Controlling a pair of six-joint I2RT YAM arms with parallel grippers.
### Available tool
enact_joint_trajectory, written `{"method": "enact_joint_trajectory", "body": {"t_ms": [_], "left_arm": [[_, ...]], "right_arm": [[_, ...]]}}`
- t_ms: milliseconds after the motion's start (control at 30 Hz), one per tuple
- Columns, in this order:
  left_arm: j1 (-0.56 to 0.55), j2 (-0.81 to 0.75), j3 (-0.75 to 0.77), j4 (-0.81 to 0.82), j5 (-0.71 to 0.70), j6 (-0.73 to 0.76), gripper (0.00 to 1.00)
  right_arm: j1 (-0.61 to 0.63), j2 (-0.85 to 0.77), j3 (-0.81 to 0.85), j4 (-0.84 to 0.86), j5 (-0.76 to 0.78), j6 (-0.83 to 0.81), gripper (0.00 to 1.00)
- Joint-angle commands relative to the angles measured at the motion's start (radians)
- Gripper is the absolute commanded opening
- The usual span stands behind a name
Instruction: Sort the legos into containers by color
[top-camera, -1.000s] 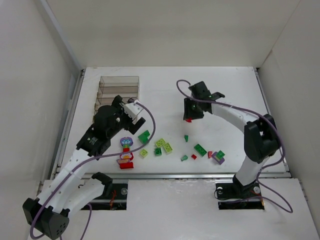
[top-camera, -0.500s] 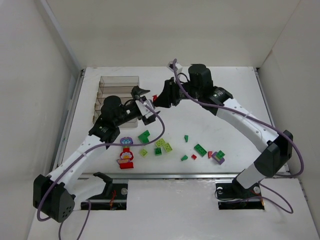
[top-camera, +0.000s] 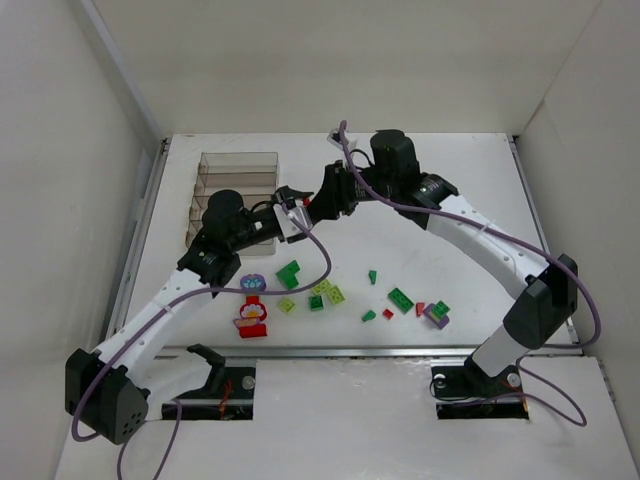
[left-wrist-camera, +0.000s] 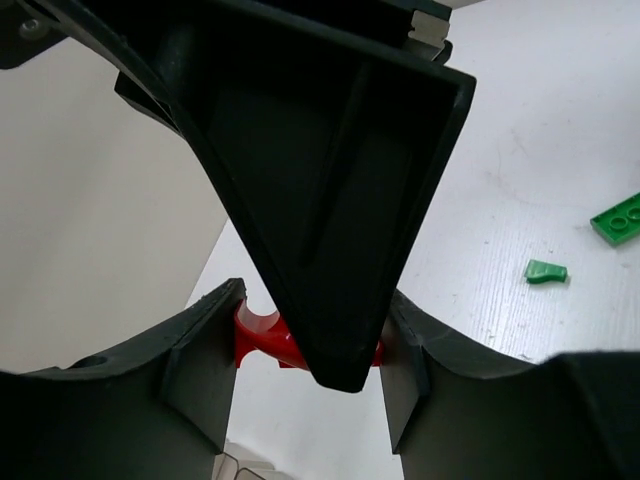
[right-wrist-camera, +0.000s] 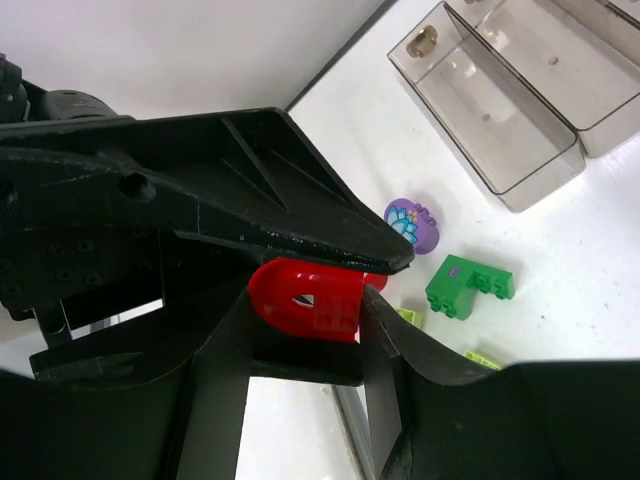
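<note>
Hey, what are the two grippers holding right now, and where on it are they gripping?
A red brick, in mid-air. The right gripper pinches it across two opposite sides; the left gripper clamps it too, reaching in from the opposite direction.

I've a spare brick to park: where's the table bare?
Bare: far right of the table, beyond the right arm. Crowded: the near middle, strewn with loose bricks, and beside the tray, where left pincer and right pincer meet on a red brick.

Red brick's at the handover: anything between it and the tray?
Yes, the left gripper. The red brick, held by the right gripper with the left gripper flanking it, sits just right of the tray. The left gripper's fingers and wrist mount fill the gap between them, and the left arm overlaps the tray's near compartments.
</note>
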Motion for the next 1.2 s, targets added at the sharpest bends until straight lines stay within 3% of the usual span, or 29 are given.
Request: {"method": "enact_joint_trajectory", "body": {"t_ms": [0, 100, 200, 233, 333, 367, 500, 667, 767, 900, 1167], "left_arm": [[-0.007, -0.033, 0.04, -0.017, 0.049, 0.015, 0.44], [-0.007, -0.043, 0.04, -0.029, 0.049, 0.024, 0.35], [-0.016, -0.043, 0.04, -0.039, 0.049, 0.024, 0.25], [-0.016, -0.043, 0.04, -0.039, 0.049, 0.024, 0.21], [-0.016, -0.052, 0.049, -0.072, 0.049, 0.024, 0.13], [-0.016, -0.052, 0.049, -0.081, 0.035, 0.024, 0.07], [-0.016, -0.061, 0.04, -0.126, -0.054, 0.009, 0.0], [0.002, -0.052, -0.028, -0.135, -0.398, -0.153, 0.0], [0.048, -0.017, -0.064, -0.135, -0.504, -0.154, 0.0], [0.14, 0.074, -0.076, -0.158, -0.514, -0.124, 0.0], [0.271, 0.255, -0.029, -0.259, -0.416, -0.215, 0.0]], "right_arm": [[0.005, 0.008, 0.025, 0.056, -0.026, -0.001, 0.03], [0.005, 0.008, 0.025, 0.056, -0.026, -0.001, 0.03], [0.005, 0.008, 0.025, 0.056, -0.026, -0.001, 0.12], [0.005, 0.008, 0.016, 0.056, -0.026, -0.001, 0.29], [0.005, -0.003, 0.016, 0.056, -0.026, -0.001, 0.66], [0.005, -0.003, 0.006, 0.056, -0.017, -0.001, 1.0], [-0.016, -0.038, 0.006, 0.036, 0.075, 0.008, 1.0], [-0.117, -0.104, -0.082, 0.036, 0.293, 0.115, 1.0], [-0.173, -0.126, -0.121, 0.036, 0.404, 0.125, 1.0], [-0.185, -0.086, -0.135, -0.01, 0.427, 0.08, 1.0], [-0.194, -0.043, -0.126, -0.035, 0.418, 0.048, 1.0]]}}
